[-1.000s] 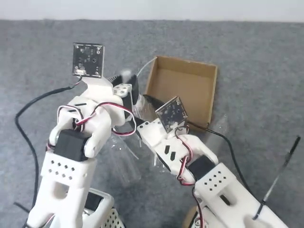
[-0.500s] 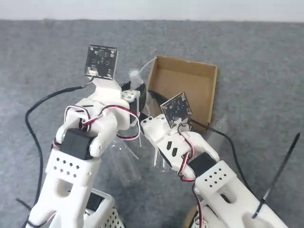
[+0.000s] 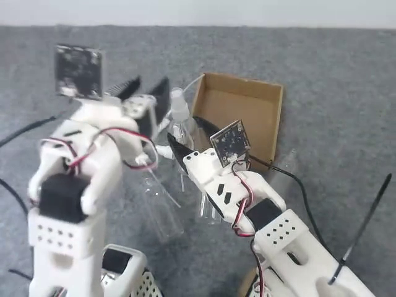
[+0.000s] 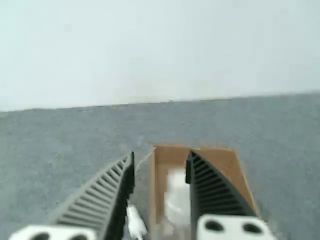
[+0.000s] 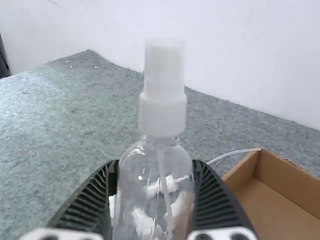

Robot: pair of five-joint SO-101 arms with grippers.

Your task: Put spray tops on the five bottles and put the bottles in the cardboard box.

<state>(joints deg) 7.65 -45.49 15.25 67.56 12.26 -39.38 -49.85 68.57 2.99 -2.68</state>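
Right gripper [image 5: 155,172] pinching bottle [image 5: 152,155] mid-body: likely light, thin, slick plastic, so squeeze gently. Left gripper [image 4: 160,156] spread, empty.

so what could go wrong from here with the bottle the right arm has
The right gripper clamps the spray bottle by its smooth clear body, so it might slip or tilt. The cardboard box stands close beside it, so the bottle could catch the rim and shove the box. Loose bottles lie on the carpet under the arms and might get knocked.
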